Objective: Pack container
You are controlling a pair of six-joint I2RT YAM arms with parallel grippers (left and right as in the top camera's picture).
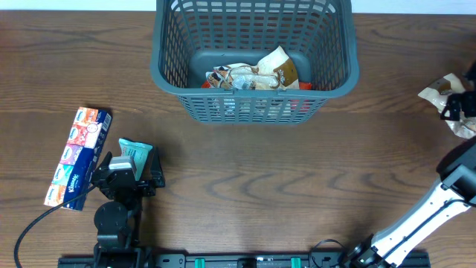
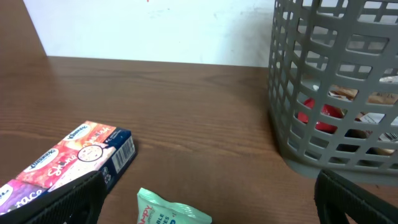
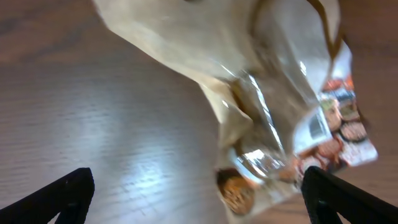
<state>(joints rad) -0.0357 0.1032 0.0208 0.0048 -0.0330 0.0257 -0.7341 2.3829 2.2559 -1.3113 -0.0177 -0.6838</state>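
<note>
The container (image 1: 256, 74) is a large grey-blue slotted basket at the back centre, with several snack packs (image 1: 253, 77) inside; it also shows at the right of the left wrist view (image 2: 336, 93). My left gripper (image 1: 132, 170) (image 2: 208, 191) is open, its fingers well above a mint-green pouch (image 1: 135, 152) (image 2: 171, 213) lying on the table. My right gripper (image 1: 462, 100) (image 3: 199, 190) is open at the far right edge, over a beige and clear snack bag (image 1: 444, 92) (image 3: 267, 93).
A long colourful multi-pack (image 1: 78, 155) (image 2: 68, 158) lies just left of the green pouch. The wooden table (image 1: 297, 179) runs between the basket and both arms. A black cable (image 1: 37, 219) trails at the front left.
</note>
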